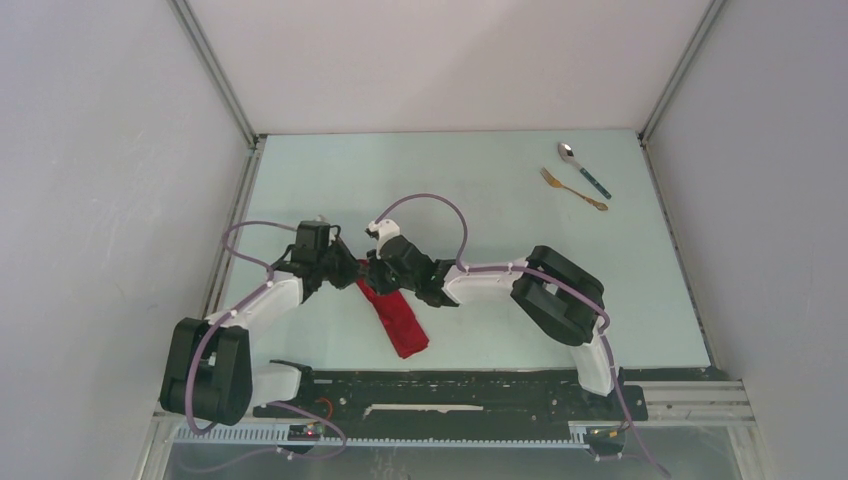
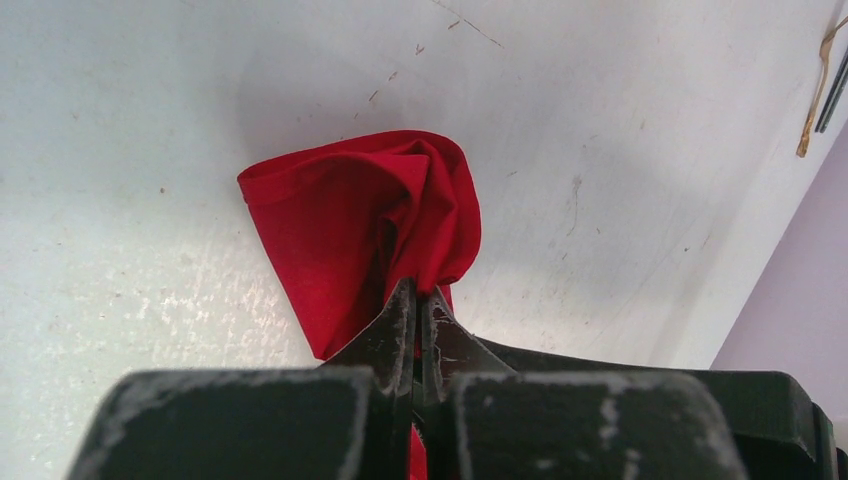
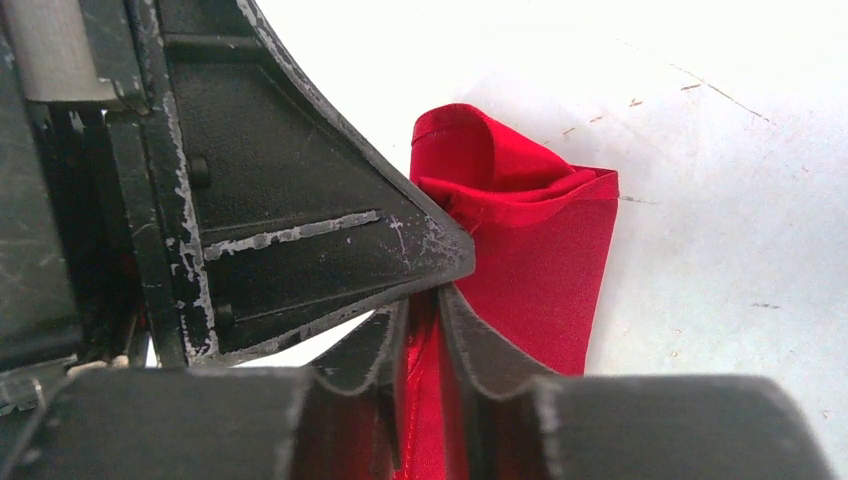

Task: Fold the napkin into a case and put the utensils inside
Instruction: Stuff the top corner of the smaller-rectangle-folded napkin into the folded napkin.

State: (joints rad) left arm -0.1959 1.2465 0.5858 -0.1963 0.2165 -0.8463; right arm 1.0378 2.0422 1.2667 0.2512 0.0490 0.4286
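1. Left gripper point(image 2: 415, 296) clamped on napkin point(image 1: 401, 322), a folded red strip, low centre of top view.
2. Right gripper point(image 3: 423, 300) pinches same cloth, just beside the left.
3. Spoon point(image 1: 584, 168) and fork point(image 1: 574, 189) upper right, well apart from it.

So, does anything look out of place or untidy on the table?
Only the napkin: its far end is bunched and puckered where the left gripper and right gripper pinch it, not flat. The spoon and fork lie side by side near the far right corner. Nothing spilled.
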